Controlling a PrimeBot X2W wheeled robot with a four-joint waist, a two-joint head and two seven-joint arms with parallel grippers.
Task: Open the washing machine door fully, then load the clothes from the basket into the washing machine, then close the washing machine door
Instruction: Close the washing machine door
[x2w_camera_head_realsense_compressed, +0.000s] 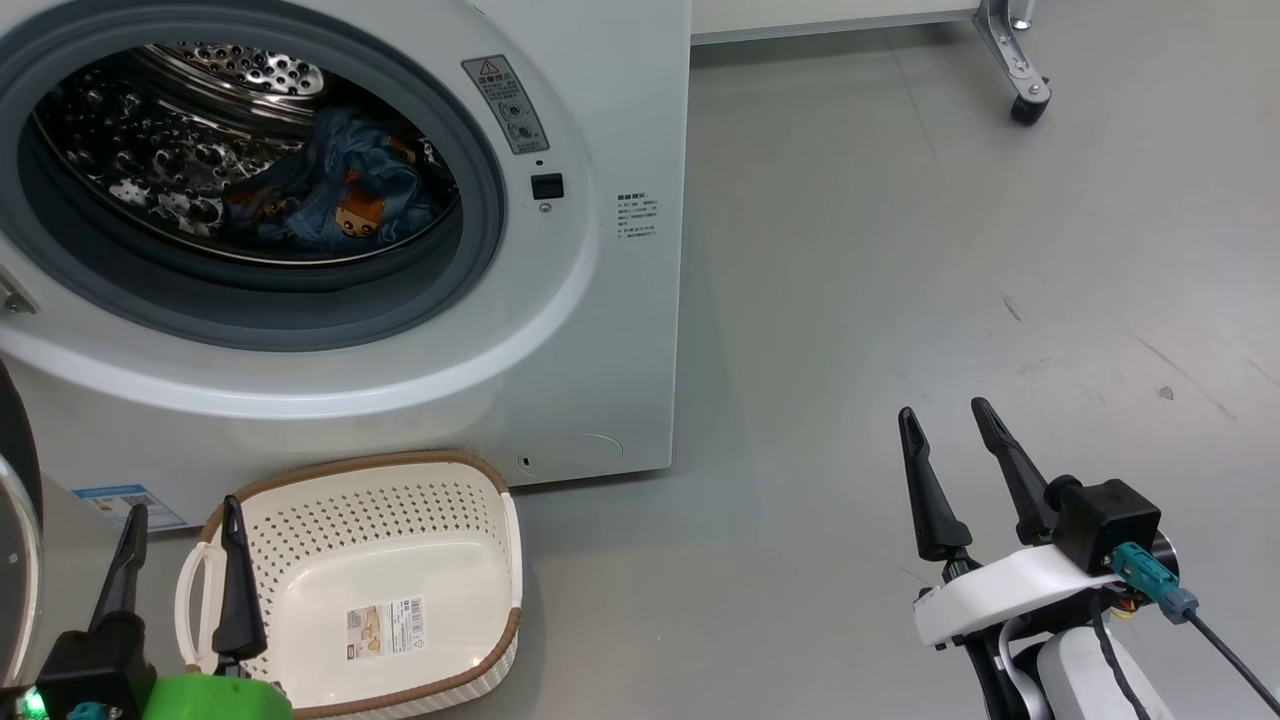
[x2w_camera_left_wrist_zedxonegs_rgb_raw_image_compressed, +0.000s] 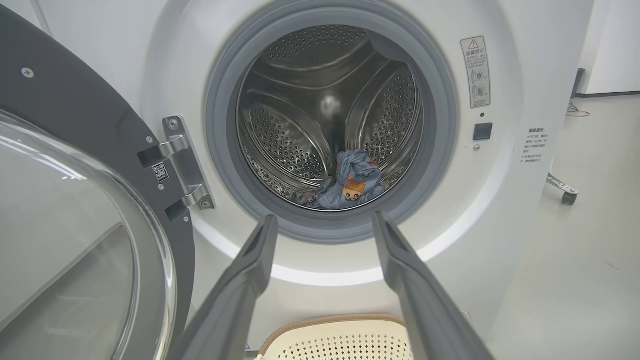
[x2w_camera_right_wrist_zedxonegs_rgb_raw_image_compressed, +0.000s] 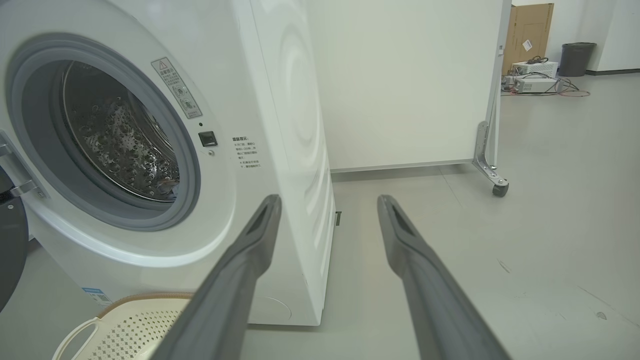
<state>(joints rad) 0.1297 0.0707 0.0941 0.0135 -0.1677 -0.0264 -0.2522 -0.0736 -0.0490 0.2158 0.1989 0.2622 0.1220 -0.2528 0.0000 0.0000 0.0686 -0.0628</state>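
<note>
We find the clothes (x2w_camera_head_realsense_compressed: 330, 195) in the drum (x2w_camera_left_wrist_zedxonegs_rgb_raw_image_compressed: 300, 130) of the washing machine (x2w_camera_head_realsense_compressed: 600, 350). The basket (x2w_camera_head_realsense_compressed: 400, 560) sits on the floor (x2w_camera_head_realsense_compressed: 850, 300) just before it — below the drum. The washing machine door (x2w_camera_left_wrist_zedxonegs_rgb_raw_image_compressed: 75, 200) stands to the drum's left, and our right gripper (x2w_camera_head_realsense_compressed: 942, 407) is well right of the basket.

Bright, even, diffuse light; soft shadows on the grey floor (x2w_camera_head_realsense_compressed: 850, 300). Glints over the perforated steel drum (x2w_camera_left_wrist_zedxonegs_rgb_raw_image_compressed: 300, 125), reflections across the round black-rimmed glass washing machine door (x2w_camera_left_wrist_zedxonegs_rgb_raw_image_compressed: 60, 240). Wrist views: long dark fingers (x2w_camera_right_wrist_zedxonegs_rgb_raw_image_compressed: 240, 280) blurred, edges bowed.
</note>
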